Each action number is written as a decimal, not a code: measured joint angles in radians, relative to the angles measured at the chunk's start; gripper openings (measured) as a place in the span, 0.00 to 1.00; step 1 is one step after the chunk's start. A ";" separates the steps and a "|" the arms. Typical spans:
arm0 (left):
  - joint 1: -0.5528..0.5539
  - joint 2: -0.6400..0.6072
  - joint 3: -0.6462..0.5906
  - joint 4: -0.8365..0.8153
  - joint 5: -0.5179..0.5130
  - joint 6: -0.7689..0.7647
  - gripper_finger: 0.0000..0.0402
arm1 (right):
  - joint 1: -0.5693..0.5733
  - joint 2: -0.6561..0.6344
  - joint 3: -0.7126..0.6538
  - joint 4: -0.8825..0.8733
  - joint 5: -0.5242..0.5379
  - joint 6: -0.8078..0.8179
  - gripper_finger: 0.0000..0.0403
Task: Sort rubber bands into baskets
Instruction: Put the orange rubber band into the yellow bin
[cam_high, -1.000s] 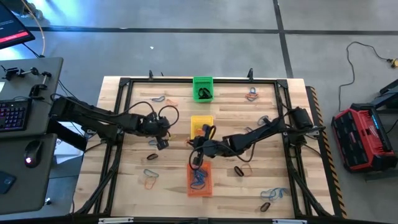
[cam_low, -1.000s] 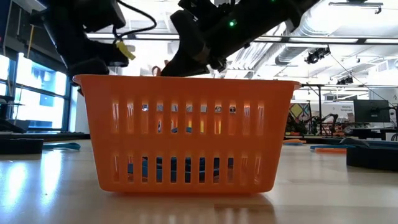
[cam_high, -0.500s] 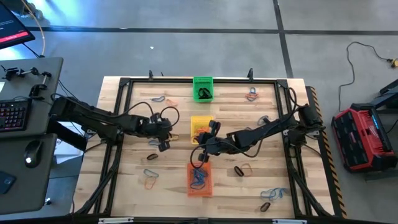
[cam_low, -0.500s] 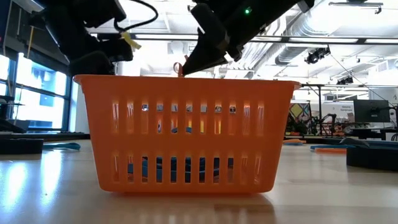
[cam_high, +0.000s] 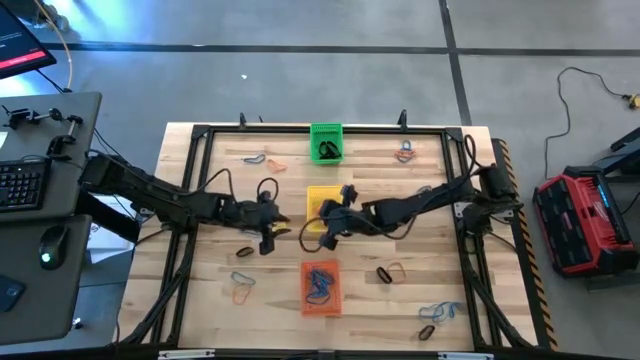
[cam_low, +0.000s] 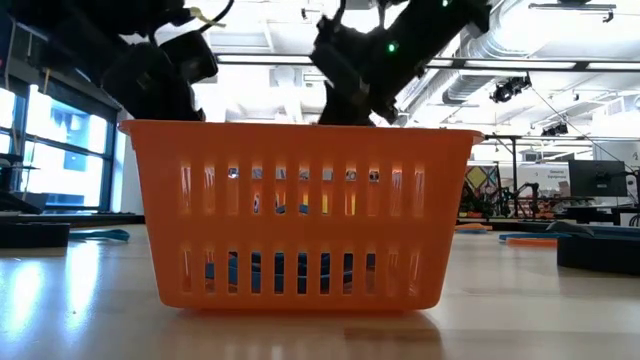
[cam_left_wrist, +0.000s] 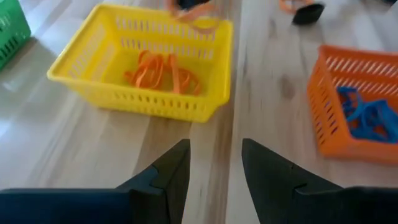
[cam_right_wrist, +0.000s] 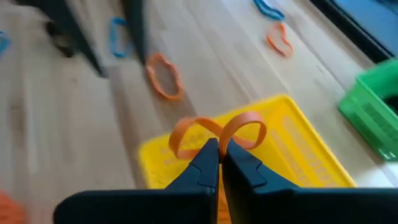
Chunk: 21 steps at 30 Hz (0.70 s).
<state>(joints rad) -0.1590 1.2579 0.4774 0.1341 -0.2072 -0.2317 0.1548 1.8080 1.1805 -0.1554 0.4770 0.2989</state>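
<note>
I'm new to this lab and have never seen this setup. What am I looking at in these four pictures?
It is a two-armed robot at a wooden table, sorting rubber bands by colour. One picture looks straight down, one looks level from the tabletop through the orange basket, and two come from cameras on the wrists. Green, yellow and orange baskets stand in a row down the middle; loose bands lie around. The right tool is shut on an orange band above the yellow basket. The left tool is open and empty beside it.
</note>
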 joint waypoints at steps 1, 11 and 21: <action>0.000 0.000 -0.010 0.028 0.009 0.000 0.34 | -0.010 0.000 0.000 -0.018 0.000 0.012 0.00; 0.001 0.000 -0.014 0.048 0.018 0.000 0.35 | -0.096 0.005 0.000 -0.097 -0.106 0.063 0.00; 0.001 0.000 -0.014 0.051 0.012 0.000 0.35 | -0.138 0.005 0.000 -0.100 -0.230 0.108 0.00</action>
<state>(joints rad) -0.1577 1.2579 0.4633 0.1848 -0.1949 -0.2317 0.0168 1.8130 1.1805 -0.2550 0.2473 0.4066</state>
